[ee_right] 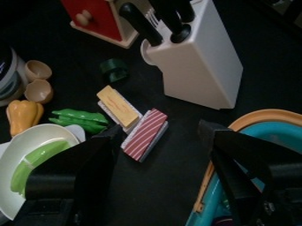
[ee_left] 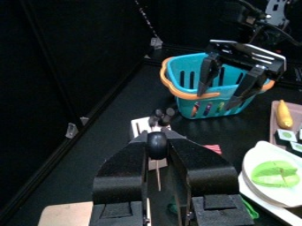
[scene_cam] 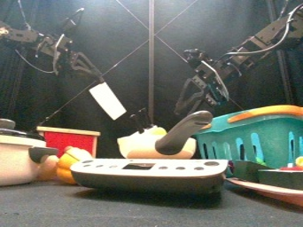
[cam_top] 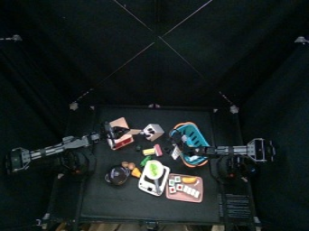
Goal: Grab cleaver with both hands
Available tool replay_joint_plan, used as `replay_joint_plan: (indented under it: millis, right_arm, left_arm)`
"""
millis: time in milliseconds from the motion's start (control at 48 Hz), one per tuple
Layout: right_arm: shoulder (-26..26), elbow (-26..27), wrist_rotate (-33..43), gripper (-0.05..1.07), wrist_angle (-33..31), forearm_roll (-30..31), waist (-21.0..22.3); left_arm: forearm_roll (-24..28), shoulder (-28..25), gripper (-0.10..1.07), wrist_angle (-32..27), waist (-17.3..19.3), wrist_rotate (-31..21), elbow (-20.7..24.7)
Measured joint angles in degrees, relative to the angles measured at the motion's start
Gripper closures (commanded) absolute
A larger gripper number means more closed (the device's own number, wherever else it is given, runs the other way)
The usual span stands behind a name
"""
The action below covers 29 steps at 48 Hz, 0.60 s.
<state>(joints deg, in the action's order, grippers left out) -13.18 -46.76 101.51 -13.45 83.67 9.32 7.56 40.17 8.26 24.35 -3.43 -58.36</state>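
Observation:
The cleaver [scene_cam: 109, 100] hangs in the air at the left of the front view, its white blade slanting down. My left gripper [scene_cam: 90, 71] is shut on its black handle [ee_left: 154, 143], whose end pokes out between the jaws in the left wrist view. My right gripper [scene_cam: 196, 89] hovers wide open over the middle-right of the table, apart from the cleaver, with nothing between its fingers. From the right wrist, its spread jaws frame the white knife block [ee_right: 195, 55] and toy food below. The left wrist view also shows this right gripper [ee_left: 242, 60] above the basket.
A teal basket with an orange rim [scene_cam: 254, 133] stands at the right. A red box [scene_cam: 69, 140] and a pot [scene_cam: 17, 155] sit at the left, a flat pink tray [scene_cam: 148, 173] at the front. A bacon strip [ee_right: 144, 134] and a white plate [ee_right: 33, 157] lie below the right gripper.

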Motion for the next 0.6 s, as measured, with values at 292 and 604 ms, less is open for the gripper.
replay_joint_plan:
  millis: [292,604]
  right_arm:
    - [-0.88,0.09,-0.09,0.03,-0.35,0.26,-0.79]
    - [-4.39,-0.26,-2.81,0.03,-0.62,10.99,-9.05]
  left_arm:
    - [-0.79,0.0,0.49,2.55,-8.7,-0.53,-0.18]
    - [-1.85,-0.44,0.49,10.55,-19.86,-0.62,-3.6]
